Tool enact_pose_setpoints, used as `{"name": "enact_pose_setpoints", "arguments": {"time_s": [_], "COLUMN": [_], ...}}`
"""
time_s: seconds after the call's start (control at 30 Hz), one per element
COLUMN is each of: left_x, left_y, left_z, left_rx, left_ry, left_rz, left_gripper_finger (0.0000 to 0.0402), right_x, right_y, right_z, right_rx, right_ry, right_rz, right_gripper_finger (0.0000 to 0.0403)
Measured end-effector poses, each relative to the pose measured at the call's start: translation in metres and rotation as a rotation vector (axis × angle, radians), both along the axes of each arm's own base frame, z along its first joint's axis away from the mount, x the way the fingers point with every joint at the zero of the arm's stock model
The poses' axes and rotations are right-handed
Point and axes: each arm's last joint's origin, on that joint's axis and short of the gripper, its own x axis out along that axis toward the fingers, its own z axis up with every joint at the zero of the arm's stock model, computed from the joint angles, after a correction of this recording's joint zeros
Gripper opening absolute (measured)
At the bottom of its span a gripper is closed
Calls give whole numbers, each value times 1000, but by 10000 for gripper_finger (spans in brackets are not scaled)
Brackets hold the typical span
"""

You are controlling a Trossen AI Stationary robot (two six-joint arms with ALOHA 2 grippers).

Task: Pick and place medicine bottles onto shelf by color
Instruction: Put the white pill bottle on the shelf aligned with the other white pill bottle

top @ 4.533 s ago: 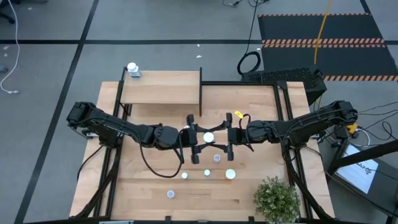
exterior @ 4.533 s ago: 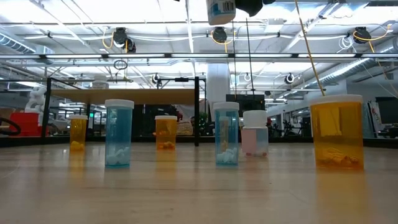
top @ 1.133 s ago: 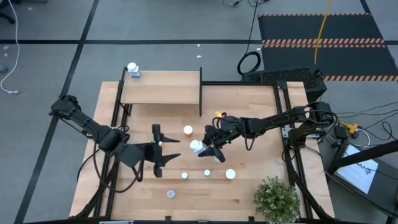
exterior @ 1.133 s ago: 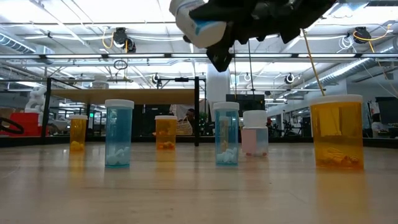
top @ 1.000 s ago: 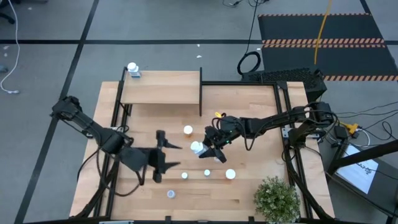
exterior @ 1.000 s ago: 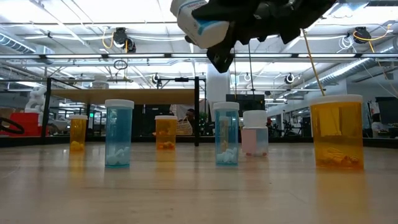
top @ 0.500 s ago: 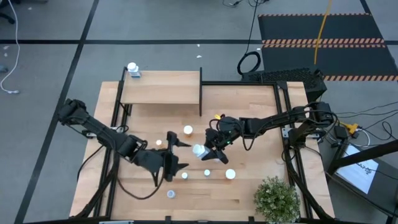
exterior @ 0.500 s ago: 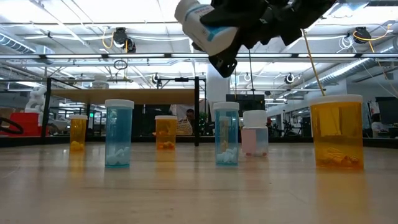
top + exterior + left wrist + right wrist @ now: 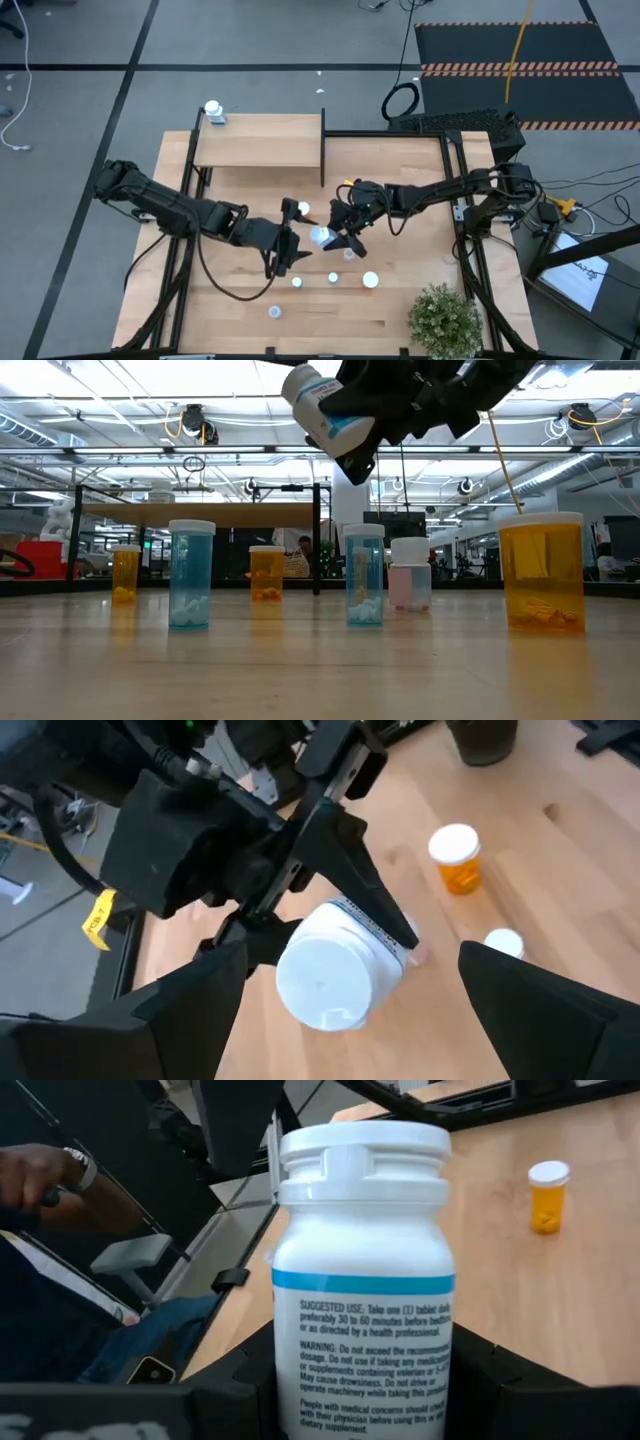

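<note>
**Mia:** What is on the left?

**Ben:** The left gripper (image 9: 290, 238) on its dark arm. Its two fingers are spread wide apart and hold nothing. It is up over the middle of the big light-wood table (image 9: 400, 180), right next to the other gripper.

**Mia:** And in the middle?

**Ben:** The right gripper (image 9: 335, 236). Its fingers are closed tight on a round white medicine bottle with a white cap and a blue stripe (image 9: 330, 408). The bottle is up in the air, tipped to one side, with its cap pointing at the left gripper. From the left wrist view you see the cap (image 9: 322, 980) between the spread left fingers, but they do not touch it.

**Mia:** Where is the small wood shelf with the black frame (image 9: 258, 140)?

**Ben:** At the far side of the table. One small bottle with a white cap (image 9: 213, 110) sits at its far left corner.

**Mia:** What stands on the table?

**Ben:** Seen from low down, left to right: a small orange bottle (image 9: 126, 573), a tall blue-clear bottle (image 9: 192, 573), another small orange bottle (image 9: 266, 572), a second blue-clear bottle (image 9: 364, 574), a short white bottle (image 9: 410, 572), and a big orange bottle (image 9: 541, 570) closest to the camera. All stand upright and apart.

**Mia:** And on the far right?

**Ben:** A green potted plant (image 9: 444, 320) at the near right corner.
</note>
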Motion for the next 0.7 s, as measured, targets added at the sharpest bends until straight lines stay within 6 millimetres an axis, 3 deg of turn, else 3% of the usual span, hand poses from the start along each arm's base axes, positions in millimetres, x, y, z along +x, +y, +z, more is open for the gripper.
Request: {"name": "enact_pose_setpoints", "arguments": {"time_s": [0.2, 0.47, 0.7], "left_x": [8, 13, 11], "left_y": [15, 53, 72], "left_z": [4, 1, -5], "left_rx": [-57, -179, -238], "left_ry": [-37, -13, 44], "left_rz": [-68, 154, 267], "left_gripper_finger": [365, 365, 365], "right_x": [1, 5, 5], "right_y": [-8, -15, -17], "right_z": [0, 3, 4], "right_rx": [-58, -278, -367], "right_ry": [-9, -96, -121], "right_rz": [-101, -294, -321], "right_gripper_finger": [166, 166, 166]}}
